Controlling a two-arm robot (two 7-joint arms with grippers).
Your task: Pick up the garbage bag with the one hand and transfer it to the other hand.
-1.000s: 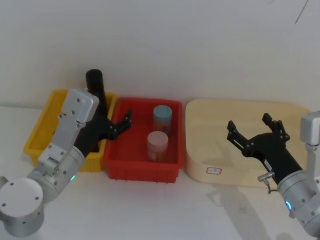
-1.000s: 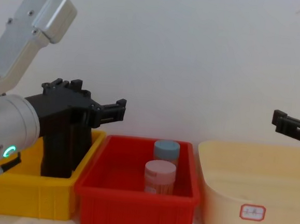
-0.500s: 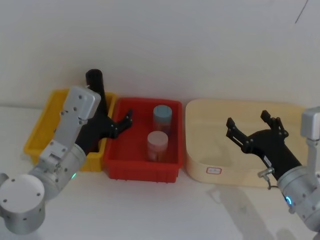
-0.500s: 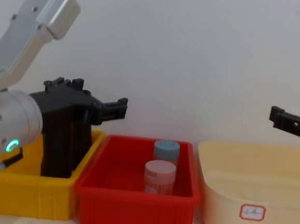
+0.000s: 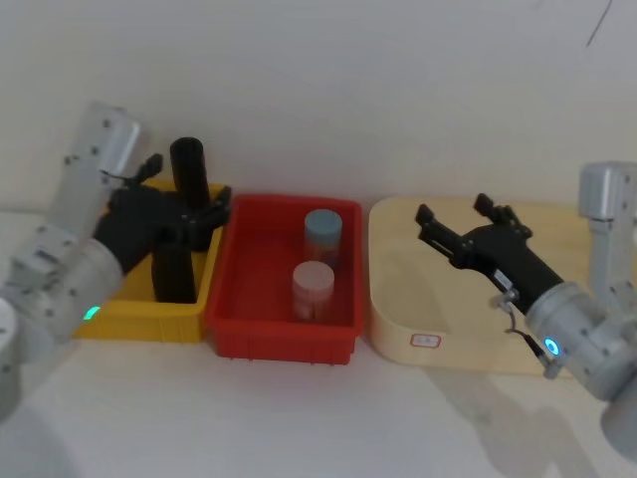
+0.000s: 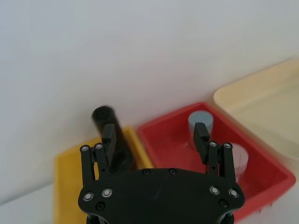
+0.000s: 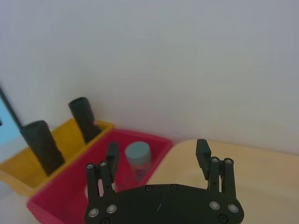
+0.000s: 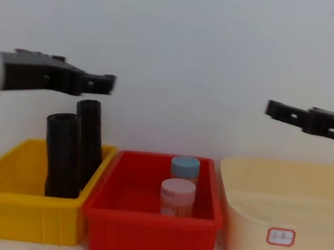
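We see a white counter carrying, in a row, a cream tub, a red bin and a yellow bin. The right gripper hangs over the cream tub, fingers spread and empty. The left gripper hovers above the yellow bin, fingers spread, holding nothing. The garbage bag stands upright in the yellow bin, just in front of a slimmer black roll. A blue-lidded jar and a pink-lidded jar stand in the red bin.
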